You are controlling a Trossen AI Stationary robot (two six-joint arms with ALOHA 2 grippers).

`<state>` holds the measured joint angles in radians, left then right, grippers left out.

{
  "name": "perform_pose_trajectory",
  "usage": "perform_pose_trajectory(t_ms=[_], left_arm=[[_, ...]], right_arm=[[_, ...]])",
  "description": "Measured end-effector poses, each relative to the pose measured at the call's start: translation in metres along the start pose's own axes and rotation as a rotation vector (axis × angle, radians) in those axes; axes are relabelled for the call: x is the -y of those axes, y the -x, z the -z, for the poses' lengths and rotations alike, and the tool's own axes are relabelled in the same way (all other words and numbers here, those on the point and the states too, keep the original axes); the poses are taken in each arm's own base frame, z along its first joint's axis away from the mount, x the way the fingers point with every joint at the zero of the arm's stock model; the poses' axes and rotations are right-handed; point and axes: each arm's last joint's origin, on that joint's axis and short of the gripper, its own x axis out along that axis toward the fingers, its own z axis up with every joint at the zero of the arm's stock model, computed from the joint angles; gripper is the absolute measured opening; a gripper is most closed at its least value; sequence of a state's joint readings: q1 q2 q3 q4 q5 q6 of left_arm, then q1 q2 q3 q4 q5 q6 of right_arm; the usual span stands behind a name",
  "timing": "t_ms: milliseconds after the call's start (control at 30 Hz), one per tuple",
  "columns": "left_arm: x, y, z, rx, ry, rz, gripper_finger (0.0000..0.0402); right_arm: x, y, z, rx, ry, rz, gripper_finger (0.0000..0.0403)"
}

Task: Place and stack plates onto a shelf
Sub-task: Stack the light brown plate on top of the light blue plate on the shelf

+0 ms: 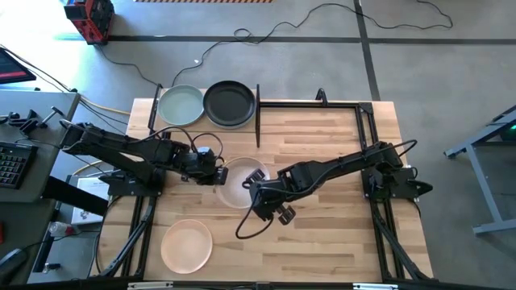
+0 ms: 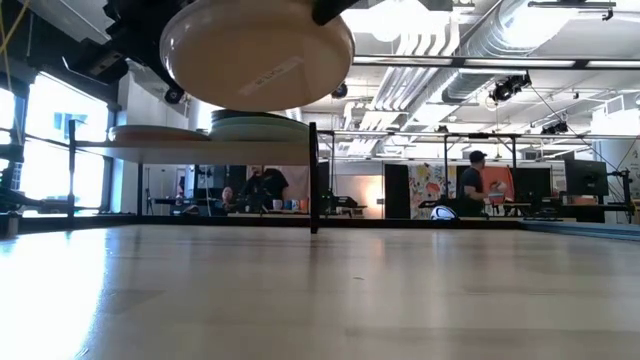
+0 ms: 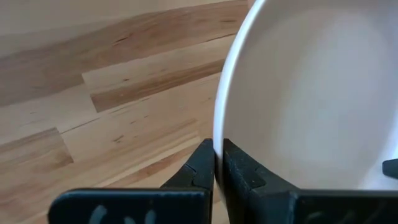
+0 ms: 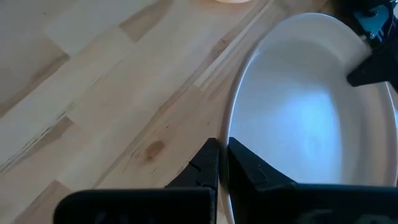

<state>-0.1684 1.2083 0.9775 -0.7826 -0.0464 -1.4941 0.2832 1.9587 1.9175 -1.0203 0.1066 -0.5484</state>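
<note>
Both grippers pinch one pale cream plate held up off the tabletop, near table centre, slightly toward 9 o'clock in the high view. Left gripper clamps the plate's rim at the plate's 9 o'clock side; right gripper clamps the rim at about 4 o'clock. In the left wrist view the dark fingers are clenched tight on the thin rim of the plate — wood planks below. The right wrist view shows the same: fingers squeezed on the plate edge, with the other arm's gripper tip at the far rim.

Low view: the plate hangs in the air with its underside showing, well above the tabletop, and roughly level.

Shelf sits at the table's 11 o'clock corner — a pale green plate on its 9 o'clock half, a black plate beside it at 3 o'clock, the two rims nearly touching. In the low view the shelf board shows plates on top.

A cream-peach plate lies flat on the tabletop at about 7 o'clock, well apart from the held plate.

People are in the room behind the table.
</note>
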Motion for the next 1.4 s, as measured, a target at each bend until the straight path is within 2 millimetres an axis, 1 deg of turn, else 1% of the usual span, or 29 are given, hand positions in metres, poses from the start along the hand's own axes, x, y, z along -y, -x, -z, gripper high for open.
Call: perform_pose_trajectory(t_ms=[233, 333, 400, 633, 733, 867, 1100, 1233, 1400], left_arm=[[0.000, 0.000, 0.000, -0.002, -0.050, -0.002, 0.0003], [-0.002, 0.000, -0.005, -0.001, -0.083, -0.015, 0.0002], [-0.004, 0.000, -0.008, -0.009, -0.101, -0.036, 0.0001], [-0.011, 0.002, -0.021, -0.059, -0.171, -0.064, 0.0001], [-0.016, 0.009, -0.025, -0.061, -0.198, -0.062, 0.0001], [-0.026, 0.027, -0.027, -0.058, -0.211, -0.063, 0.0001], [-0.054, 0.061, -0.028, -0.015, -0.202, -0.111, 0.0001], [-0.070, 0.079, -0.029, 0.046, -0.172, -0.120, 0.0001], [-0.086, 0.097, -0.032, 0.136, -0.117, -0.102, 0.0001]], right_arm=[[0.000, 0.000, 0.001, -0.007, -0.043, -0.002, 0.0000], [-0.001, 0.000, 0.002, -0.015, -0.054, -0.017, 0.0010], [-0.001, 0.000, 0.003, -0.026, -0.080, -0.020, 0.0027], [0.004, 0.000, 0.007, -0.042, -0.218, -0.005, 0.0107], [0.006, 0.000, 0.009, -0.050, -0.256, -0.007, 0.0128], [0.009, 0.006, 0.012, -0.092, -0.340, 0.026, 0.0141], [0.026, 0.020, 0.020, -0.137, -0.497, 0.150, 0.0142], [0.036, 0.022, 0.027, -0.152, -0.568, 0.183, 0.0142], [0.046, 0.021, 0.039, -0.196, -0.614, 0.188, 0.0142]])
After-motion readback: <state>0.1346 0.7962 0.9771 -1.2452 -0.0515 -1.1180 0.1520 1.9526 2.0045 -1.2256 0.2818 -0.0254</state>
